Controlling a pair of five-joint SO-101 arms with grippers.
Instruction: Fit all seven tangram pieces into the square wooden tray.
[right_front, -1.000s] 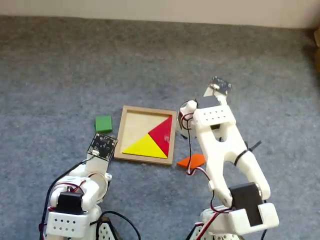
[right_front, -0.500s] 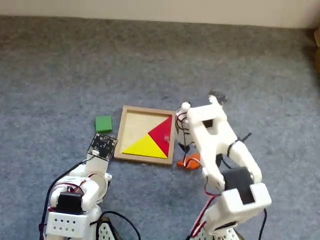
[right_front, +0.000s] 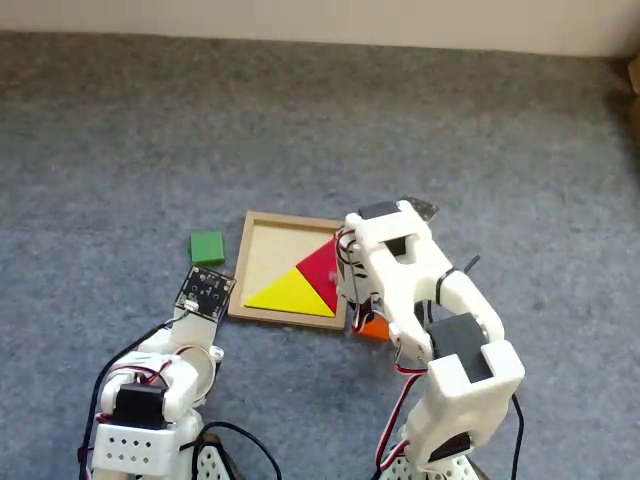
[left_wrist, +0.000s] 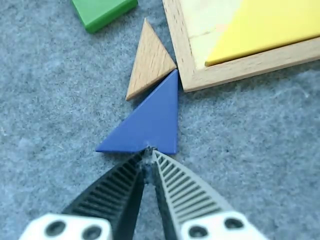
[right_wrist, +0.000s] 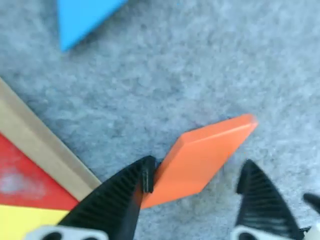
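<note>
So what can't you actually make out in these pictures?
Orange piece: in the high view the right arm covers most of it.
Light blue piece: cut off by the right wrist view's edge; its full shape can't be told.
Green piece: cut off by the left wrist view's edge.
Tray: its right side is hidden under the right arm in the high view.

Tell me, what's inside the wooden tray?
Inside the wooden tray lie a yellow triangle and a red triangle, touching each other. The rest is bare wood. The right arm hangs over the tray's right edge, so that strip is covered.
</note>
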